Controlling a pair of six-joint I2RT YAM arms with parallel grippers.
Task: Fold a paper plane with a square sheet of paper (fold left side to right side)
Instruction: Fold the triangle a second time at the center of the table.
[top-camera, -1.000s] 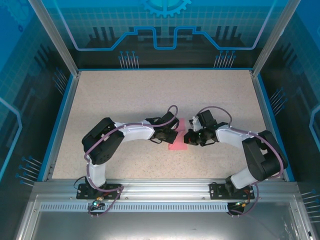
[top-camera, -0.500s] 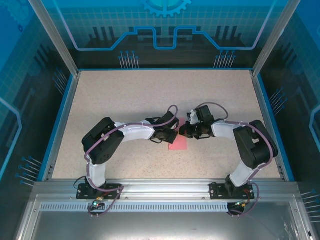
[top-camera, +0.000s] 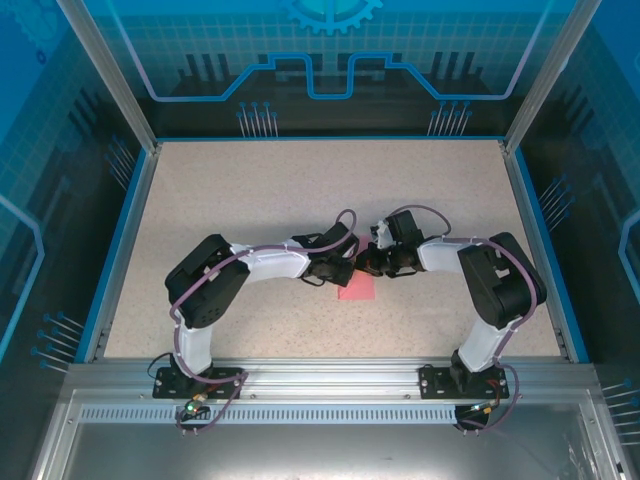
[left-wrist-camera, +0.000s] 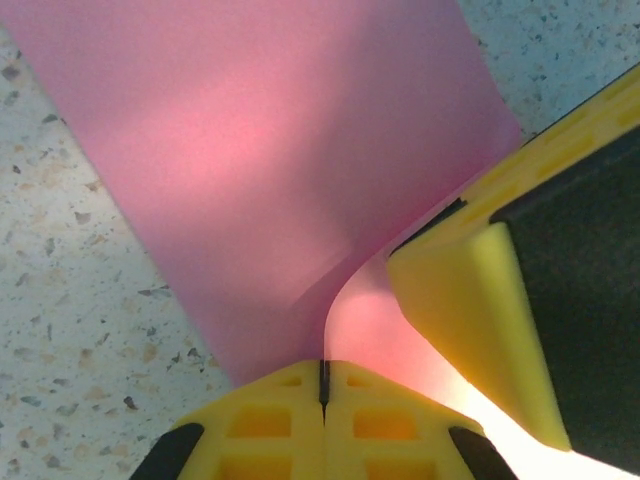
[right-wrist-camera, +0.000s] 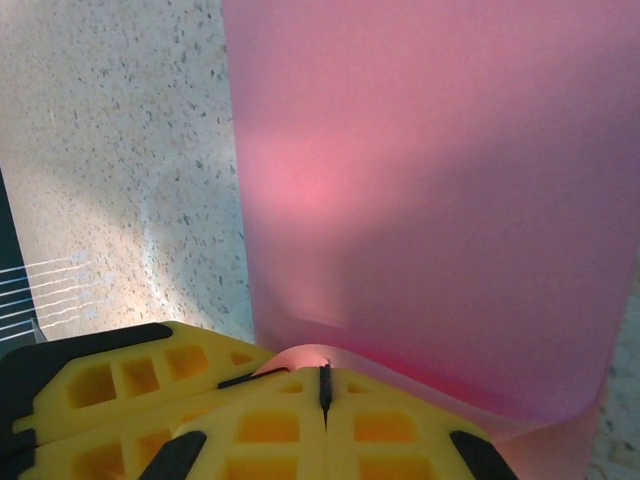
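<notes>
The square sheet of paper (top-camera: 356, 287) is pink-red and lies at the table's middle, its far part hidden under both grippers. My left gripper (top-camera: 345, 268) and right gripper (top-camera: 368, 263) meet tip to tip over it. In the left wrist view my left gripper (left-wrist-camera: 323, 372) is shut, and a curled edge of the pink sheet (left-wrist-camera: 270, 160) runs into the seam between its yellow fingers. The right gripper's yellow finger (left-wrist-camera: 470, 300) presses in beside it. In the right wrist view my right gripper (right-wrist-camera: 323, 385) is shut on a raised, doubled-over edge of the sheet (right-wrist-camera: 420, 200).
The speckled beige table (top-camera: 250, 200) has blue side rails (top-camera: 118, 245) and a metal frame along its near edge (top-camera: 330, 375). The left gripper's yellow fingers (right-wrist-camera: 120, 385) crowd the right wrist view's lower left.
My right gripper has moved left, up against the left gripper, and its elbow has swung inward. Less of the pink sheet shows from above. The left arm has held still.
</notes>
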